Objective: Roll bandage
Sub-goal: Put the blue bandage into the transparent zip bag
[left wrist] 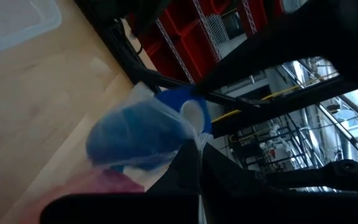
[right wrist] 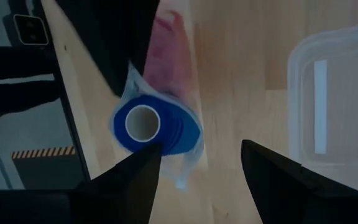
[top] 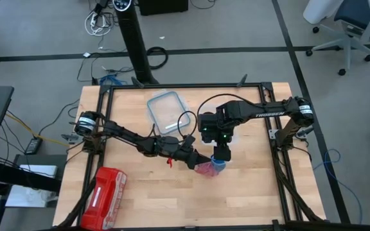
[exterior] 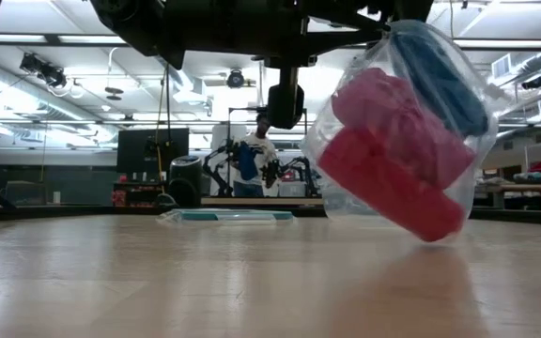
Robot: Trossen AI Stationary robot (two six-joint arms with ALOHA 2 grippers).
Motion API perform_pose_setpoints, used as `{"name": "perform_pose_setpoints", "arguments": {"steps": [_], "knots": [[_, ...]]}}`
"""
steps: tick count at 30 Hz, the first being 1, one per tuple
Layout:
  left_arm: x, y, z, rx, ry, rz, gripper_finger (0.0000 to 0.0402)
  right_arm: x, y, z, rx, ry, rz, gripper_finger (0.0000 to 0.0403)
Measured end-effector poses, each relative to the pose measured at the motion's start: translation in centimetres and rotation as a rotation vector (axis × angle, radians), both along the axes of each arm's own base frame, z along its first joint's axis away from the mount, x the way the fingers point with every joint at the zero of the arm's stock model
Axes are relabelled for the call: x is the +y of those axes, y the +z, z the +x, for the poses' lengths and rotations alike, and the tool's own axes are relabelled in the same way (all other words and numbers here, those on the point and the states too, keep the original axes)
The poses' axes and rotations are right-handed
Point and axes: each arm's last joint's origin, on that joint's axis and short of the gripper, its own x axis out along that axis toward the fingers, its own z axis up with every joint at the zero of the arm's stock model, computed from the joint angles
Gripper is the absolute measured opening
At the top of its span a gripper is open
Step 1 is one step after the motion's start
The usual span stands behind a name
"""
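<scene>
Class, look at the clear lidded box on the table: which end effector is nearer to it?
Right. The right end effector hangs open just in front of the box; the left end effector, shut on the bag, sits slightly farther.

We see the right gripper [right wrist: 201, 165] with dark fingers spread wide at bottom centre. Just above, a bright blue rolled bandage [right wrist: 151, 127] sits inside a clear plastic bag [right wrist: 188, 106] with pink rolls [right wrist: 166, 53]; a clear plastic container [right wrist: 331, 102] lies right.
</scene>
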Motion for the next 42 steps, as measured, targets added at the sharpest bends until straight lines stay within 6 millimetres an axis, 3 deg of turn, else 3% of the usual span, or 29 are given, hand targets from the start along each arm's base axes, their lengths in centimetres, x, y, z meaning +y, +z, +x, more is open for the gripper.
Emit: {"name": "perform_pose_setpoints", "arguments": {"steps": [6,19,34,42], "knots": [[0.2,0.1,0.0,-0.011,0.009,-0.006,0.0004,0.6,-1.8,0.2,0.016,-0.008,0.008,0.0227],[0.2,0.1,0.0,-0.012,0.011,-0.01,0.0004,0.9,-1.7,0.9,-0.036,-0.067,0.048,0.0227],[0.7,0.3,0.1,-0.02,0.028,-0.011,0.0004,-1.9,0.0,0.3,-0.08,-0.129,0.04,0.0227],[0.8,0.1,0.1,-0.013,0.022,-0.01,0.0004,-3.8,2.7,-2.4,-0.117,-0.206,-0.002,0.0228]]}}
